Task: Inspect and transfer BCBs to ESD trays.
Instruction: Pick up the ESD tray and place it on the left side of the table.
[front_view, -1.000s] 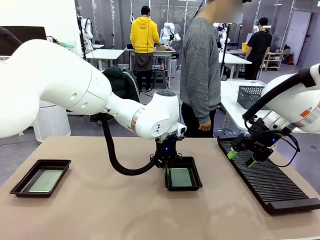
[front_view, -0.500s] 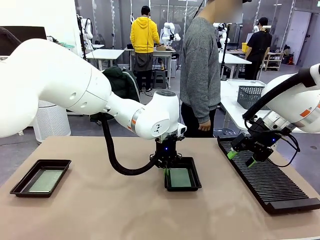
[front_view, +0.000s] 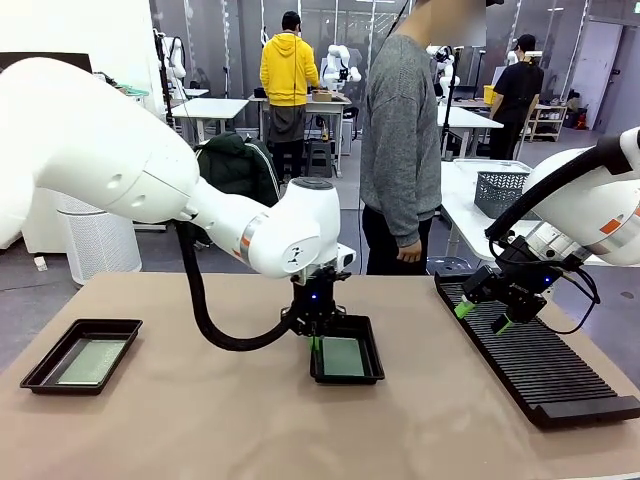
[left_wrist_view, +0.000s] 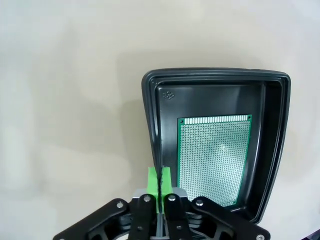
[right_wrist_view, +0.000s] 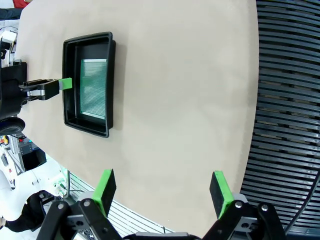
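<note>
Your left tool (left_wrist_view: 159, 181) pinches the rim of the centre tray (front_view: 347, 350), board (left_wrist_view: 214, 160) inside; this looks like repositioning that tray. Next, judge its spot and release. Your right tool (right_wrist_view: 163, 192) gapes wide over the desk (right_wrist_view: 175, 100).

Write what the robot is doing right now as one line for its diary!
left tool: shut on middle tray rim | board: flat inside tray | right tool: open, above table edge by rack | left tray: holds another board

From between our arms we look across the counter (front_view: 200, 420) toward the far side. Our left wrist camera sits close above the middle tray (left_wrist_view: 270, 150); our right wrist camera sees that tray (right_wrist_view: 70, 85) from farther off.
</note>
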